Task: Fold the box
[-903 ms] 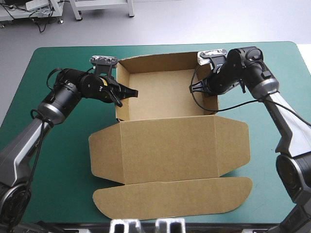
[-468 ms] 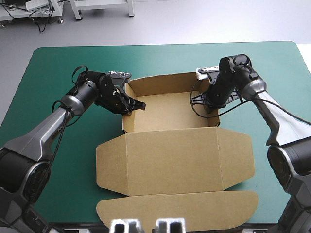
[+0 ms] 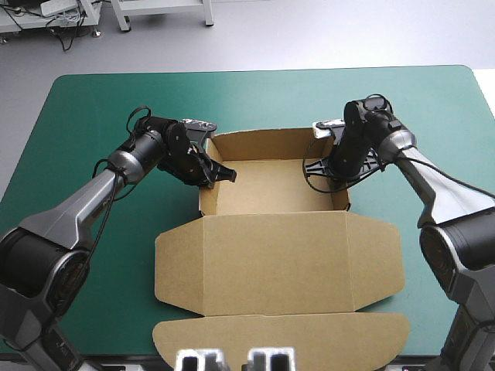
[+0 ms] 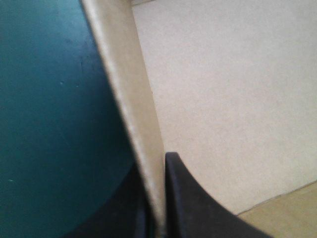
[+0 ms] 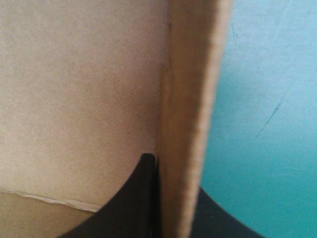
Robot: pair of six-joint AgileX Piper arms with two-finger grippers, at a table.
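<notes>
Looking down from the high view, I see the box (image 3: 271, 189) at the middle of the teal-green cover (image 3: 93, 108), a tray with walls raised on the far side and the lid (image 3: 271, 259) lying flat toward the near edge. My left gripper (image 3: 219, 175) pinches the left wall (image 3: 206, 197) near its middle, and the right gripper (image 3: 338, 166) the right wall (image 3: 345, 193) opposite. In the left wrist view the black fingers (image 4: 198, 203) are all but shut, the wall's edge running up between them, tray floor on one side and cover on the other. The right wrist view shows the same: board clamped between nearly closed fingers. My worry is uneven motion: if one arm pulls harder, the tray could skew or a wall buckle at its crease. Each grip holds only a thin edge of board, so I judge a slip could let a wall spring outward. Dragging the box nearer could push the lid's rounded flap (image 3: 278, 336) past the table's near edge.
</notes>
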